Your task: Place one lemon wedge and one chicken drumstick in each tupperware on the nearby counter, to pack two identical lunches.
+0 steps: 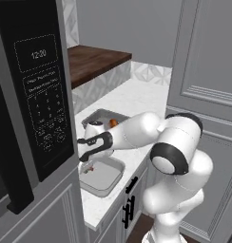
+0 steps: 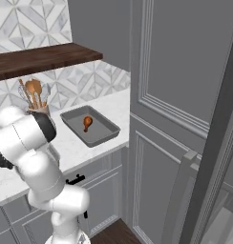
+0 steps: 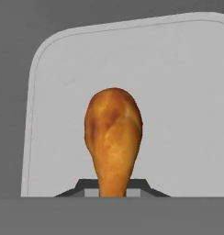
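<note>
Here my jaws grip a golden-brown chicken drumstick (image 3: 113, 137) above a pale rounded tupperware (image 3: 178, 92); the right base view reveals another drumstick (image 2: 87, 123) in a grey metal tray (image 2: 103, 136).

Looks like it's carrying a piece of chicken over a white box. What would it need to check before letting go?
1. Drumstick gripped by the end effector: ok, thin end sits between the fingertips.
2. Tupperware lies behind the drumstick in the hand view: ok.
3. Tupperware open, no lid in the way: ok.
4. Room inside: ok as far as visible, its floor looks bare; no lemon wedge seen there.
5. Height above the tupperware floor: cannot tell.
6. Another drumstick waits in the grey tray for the second lunch: ok.
</note>
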### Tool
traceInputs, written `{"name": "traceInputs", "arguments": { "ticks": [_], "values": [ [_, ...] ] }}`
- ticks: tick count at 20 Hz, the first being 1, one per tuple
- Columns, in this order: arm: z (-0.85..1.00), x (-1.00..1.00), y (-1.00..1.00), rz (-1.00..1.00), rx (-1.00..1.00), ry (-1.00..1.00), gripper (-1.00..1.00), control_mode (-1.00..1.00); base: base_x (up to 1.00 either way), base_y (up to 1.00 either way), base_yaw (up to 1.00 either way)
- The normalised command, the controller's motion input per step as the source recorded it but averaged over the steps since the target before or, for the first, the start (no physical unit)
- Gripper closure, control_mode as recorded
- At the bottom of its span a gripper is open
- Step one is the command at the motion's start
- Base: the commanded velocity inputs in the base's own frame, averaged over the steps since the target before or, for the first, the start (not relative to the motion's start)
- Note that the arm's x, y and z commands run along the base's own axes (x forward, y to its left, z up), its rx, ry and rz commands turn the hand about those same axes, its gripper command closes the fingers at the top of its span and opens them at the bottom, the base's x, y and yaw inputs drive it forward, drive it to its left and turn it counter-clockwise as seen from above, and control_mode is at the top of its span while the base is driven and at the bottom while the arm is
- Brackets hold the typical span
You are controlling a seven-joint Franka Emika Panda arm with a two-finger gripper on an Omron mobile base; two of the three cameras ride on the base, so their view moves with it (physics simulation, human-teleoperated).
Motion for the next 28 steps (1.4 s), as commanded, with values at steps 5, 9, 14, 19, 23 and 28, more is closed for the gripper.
{"name": "traceInputs", "arguments": {
  "ticks": [5,9,14,19,23,28],
  "values": [
    [-0.02,0.17,0.03,0.0,-0.01,-0.03,-1.0,-1.0,0.0,0.0,0.0],
    [0.2,0.0,0.0,0.0,0.0,-0.05,-1.0,-1.0,0.0,0.0,0.0],
    [0.58,-0.11,0.0,-0.03,0.0,-0.07,-1.0,-1.0,0.0,0.0,0.0],
    [0.82,-0.45,-0.6,-0.15,0.0,-0.23,-1.0,-1.0,0.0,0.0,0.0],
    [0.74,-0.5,-1.0,-0.18,0.0,-0.18,-1.0,-1.0,0.0,0.0,0.0],
    [0.84,-0.56,-1.0,-0.26,0.05,-0.07,-1.0,-1.0,0.0,0.0,0.0]
  ]
}}
